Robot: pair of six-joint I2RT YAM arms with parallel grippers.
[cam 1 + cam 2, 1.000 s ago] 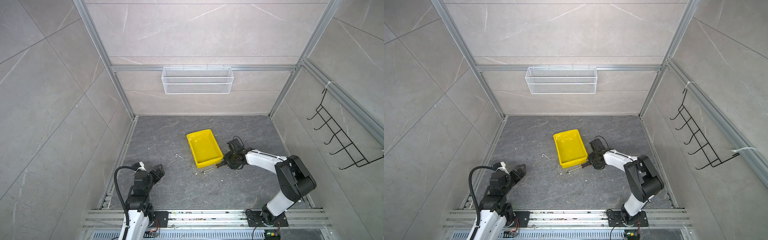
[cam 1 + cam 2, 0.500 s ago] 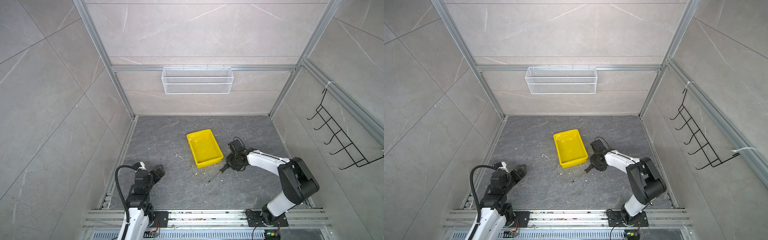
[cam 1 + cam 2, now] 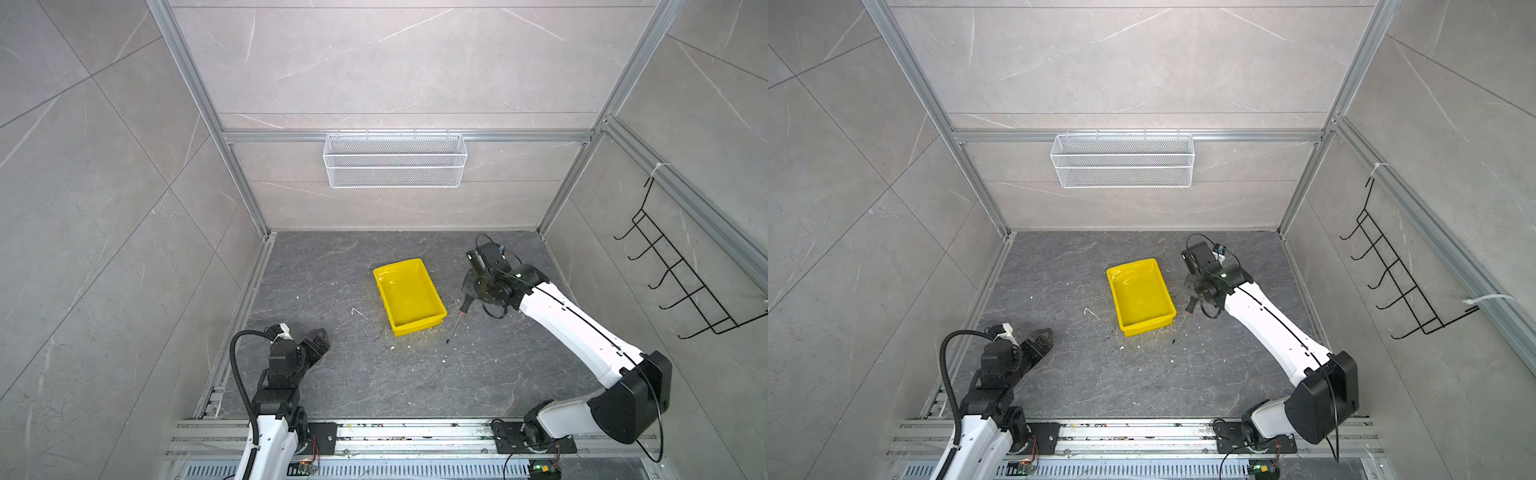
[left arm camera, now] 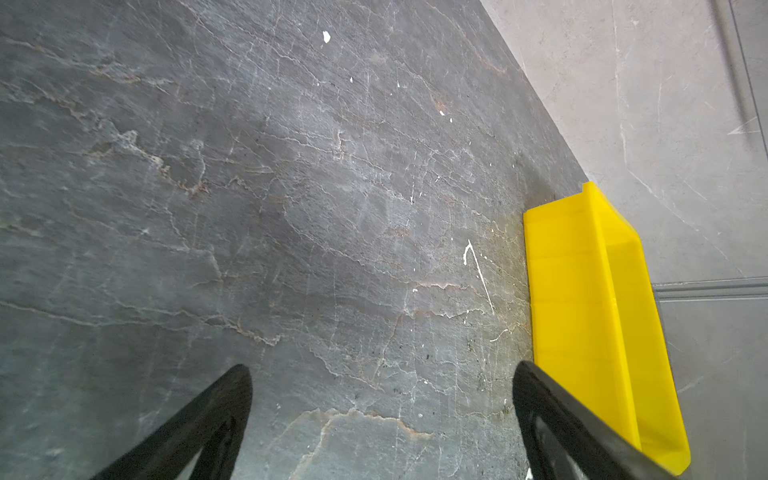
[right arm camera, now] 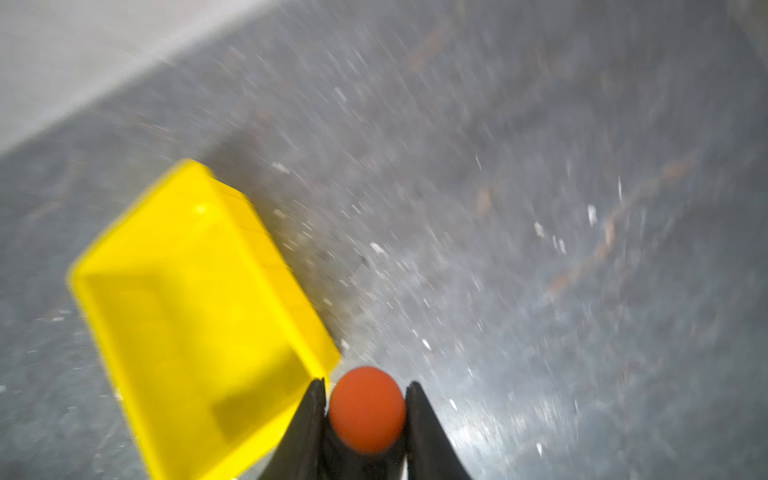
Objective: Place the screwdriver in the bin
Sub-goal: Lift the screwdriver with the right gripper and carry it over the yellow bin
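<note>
A dark grey, veined stone-look floor [image 3: 332, 270] is lying under pale tiled walls framed in aluminium rails, with white specks scattered over it. The right gripper [image 3: 471, 293] is clamping the screwdriver [image 3: 465, 305] by its black handle. In the right wrist view the rounded orange butt end [image 5: 368, 409] is showing between the two closed black fingers [image 5: 307, 424]. Gripping the thick handle is leaving the thin steel shaft free. It is slanting down just beside the bin [image 3: 409, 297], outside its right wall; whether the tip is touching the floor I cannot tell. The bin, a shallow glossy yellow plastic tray with a rim, is sitting empty mid-floor, so a lift over its wall is probably coming next. The left gripper [image 3: 318, 338] is resting low near its base, spread wide and holding nothing, well apart from the work.
</note>
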